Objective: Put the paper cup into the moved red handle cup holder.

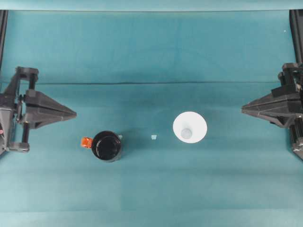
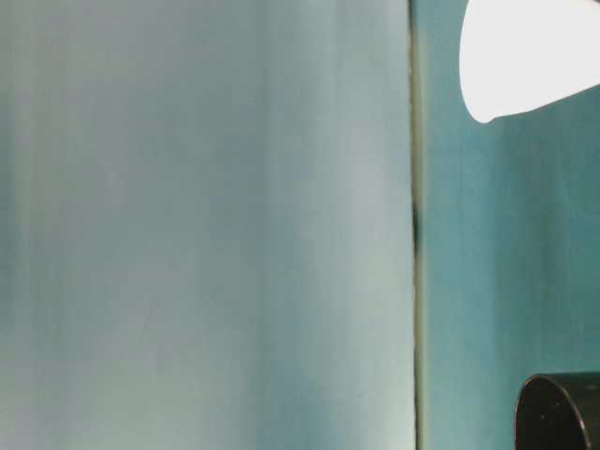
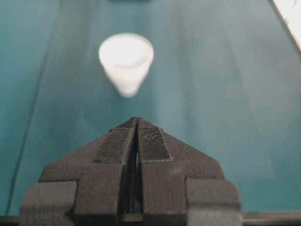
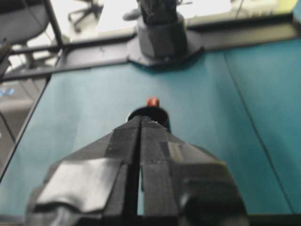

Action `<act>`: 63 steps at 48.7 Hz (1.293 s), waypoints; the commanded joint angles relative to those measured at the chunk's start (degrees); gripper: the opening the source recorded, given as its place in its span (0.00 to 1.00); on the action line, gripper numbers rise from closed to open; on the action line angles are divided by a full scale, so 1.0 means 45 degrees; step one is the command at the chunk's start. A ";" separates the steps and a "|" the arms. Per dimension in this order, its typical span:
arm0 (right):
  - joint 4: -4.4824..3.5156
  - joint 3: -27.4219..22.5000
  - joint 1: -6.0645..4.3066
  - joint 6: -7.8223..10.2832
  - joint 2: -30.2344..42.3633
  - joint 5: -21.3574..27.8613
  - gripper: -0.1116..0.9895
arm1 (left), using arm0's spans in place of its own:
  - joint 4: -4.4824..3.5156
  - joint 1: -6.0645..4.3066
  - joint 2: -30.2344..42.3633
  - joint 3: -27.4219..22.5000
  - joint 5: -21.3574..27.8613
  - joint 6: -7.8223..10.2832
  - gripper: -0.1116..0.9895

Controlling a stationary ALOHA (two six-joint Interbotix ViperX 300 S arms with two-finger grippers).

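Standing upright nearer the bench's right edge, the paper cup (image 1: 190, 126) suits the clenched, empty right gripper (image 1: 244, 109); left gripper (image 1: 74, 113) likewise clenched.

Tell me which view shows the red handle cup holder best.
Overhead. The red handle cup holder shows whole there: black round body, open mouth, orange-red tab on the side away from the paper cup. The right wrist view catches only its rim and tab behind the shut right gripper. The table-level view clips it at the frame corner.
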 commanded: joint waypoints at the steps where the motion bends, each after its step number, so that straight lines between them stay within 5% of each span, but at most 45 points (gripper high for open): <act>1: 0.0020 -0.0352 0.0039 0.0137 0.0039 0.0430 0.01 | 0.0039 -0.0039 0.0254 -0.0527 0.1113 -0.0020 0.12; 13: 0.0039 -0.0352 0.0039 0.0195 0.0020 0.0762 0.01 | 0.0039 -0.0273 0.1504 -0.1387 0.4863 -0.0137 0.13; 20: 0.0039 -0.0352 0.0039 0.0566 0.0039 0.0820 0.01 | 0.0039 -0.0352 0.2715 -0.1973 0.6348 -0.0625 0.12; 63: 0.0039 -0.0215 0.0000 0.0664 0.0039 0.1484 0.01 | 0.0117 -0.0430 0.4941 -0.2363 0.6836 -0.0664 0.13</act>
